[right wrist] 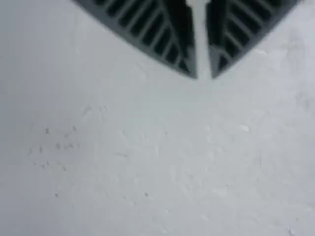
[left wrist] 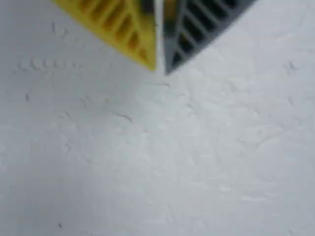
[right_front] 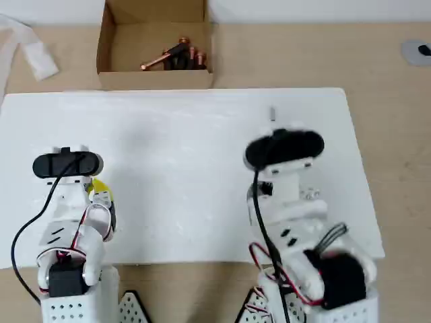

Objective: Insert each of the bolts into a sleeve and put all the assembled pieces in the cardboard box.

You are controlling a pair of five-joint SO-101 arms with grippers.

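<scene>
The cardboard box (right_front: 108, 47) stands at the far edge of the table, left of centre. Inside it lie several copper-coloured bolts in dark sleeves (right_front: 178, 56), piled at the right side. My left gripper (left wrist: 160, 66), with one yellow and one grey finger, is shut just above the white mat with nothing in it. My right gripper (right wrist: 203, 73), with two dark grey fingers, is shut over the bare mat, also holding nothing. In the high view both arms sit folded back near the table's front edge, the left arm (right_front: 71, 202) and the right arm (right_front: 289, 195).
A white mat (right_front: 182, 161) covers most of the table between the arms and the box. A crumpled clear plastic bag (right_front: 30, 50) lies at the far left. A small grey disc (right_front: 417, 52) sits at the far right edge.
</scene>
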